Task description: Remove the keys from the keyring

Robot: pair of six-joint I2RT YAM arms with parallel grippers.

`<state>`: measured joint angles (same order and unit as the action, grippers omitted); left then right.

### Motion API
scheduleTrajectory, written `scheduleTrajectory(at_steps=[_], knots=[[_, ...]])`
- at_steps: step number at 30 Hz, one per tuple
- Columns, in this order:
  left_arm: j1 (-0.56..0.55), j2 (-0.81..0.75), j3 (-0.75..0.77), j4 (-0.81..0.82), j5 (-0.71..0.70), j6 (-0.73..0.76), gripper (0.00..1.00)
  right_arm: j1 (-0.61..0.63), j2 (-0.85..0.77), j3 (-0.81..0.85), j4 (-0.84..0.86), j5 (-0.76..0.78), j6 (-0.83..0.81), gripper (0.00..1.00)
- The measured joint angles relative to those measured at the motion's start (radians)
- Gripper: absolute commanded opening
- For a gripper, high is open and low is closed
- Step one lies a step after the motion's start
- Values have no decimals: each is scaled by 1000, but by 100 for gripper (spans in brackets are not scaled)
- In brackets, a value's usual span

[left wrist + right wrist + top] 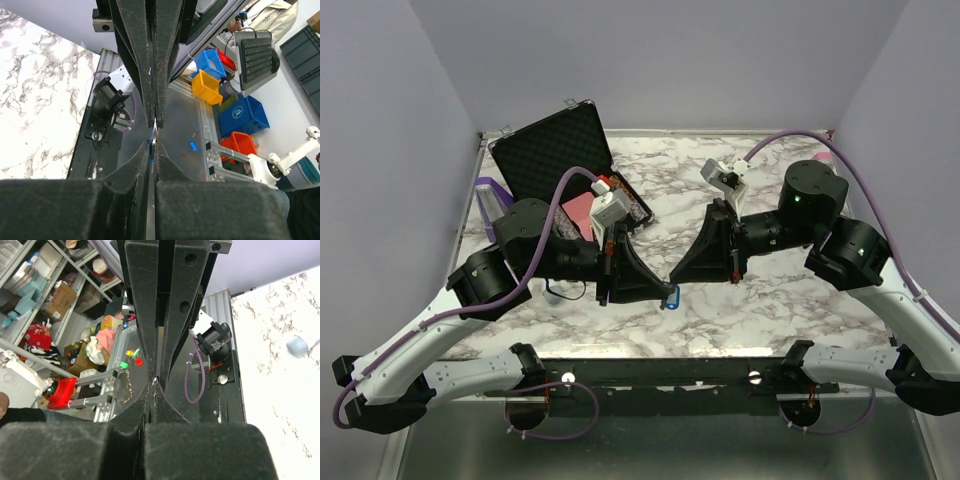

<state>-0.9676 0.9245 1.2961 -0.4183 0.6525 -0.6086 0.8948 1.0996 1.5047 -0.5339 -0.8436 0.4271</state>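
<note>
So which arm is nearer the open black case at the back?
Left. The left arm has its wrist right in front of the case; the right arm reaches in from the opposite side, well clear of it.

The open case (555,150) blocks me at the table's (770,310) far left corner; bare marble along the far edge's middle leaves me room.

Bright, even overhead light on the marble surface (770,300), glare whitening its lower edge, soft shadows under the arms (520,250). In wrist views, near end effector fingers (75,210) are blurred.
</note>
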Motion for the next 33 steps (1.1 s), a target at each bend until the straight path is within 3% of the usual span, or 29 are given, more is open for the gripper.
scheduleTrajectory(at_steps=[11, 17, 20, 33], knots=[[-3, 9, 1, -37, 0, 11, 19, 0, 11, 13, -66, -23, -44, 1], [-3, 9, 2, -40, -13, 18, 50, 0, 11, 13, -100, -44, -55, 1], [-2, 11, 5, -38, -29, 18, 57, 2, 11, 13, -113, -55, -55, 1], [0, 11, 6, -33, -59, 21, 56, 3, 11, 13, -146, -63, -56, 1]])
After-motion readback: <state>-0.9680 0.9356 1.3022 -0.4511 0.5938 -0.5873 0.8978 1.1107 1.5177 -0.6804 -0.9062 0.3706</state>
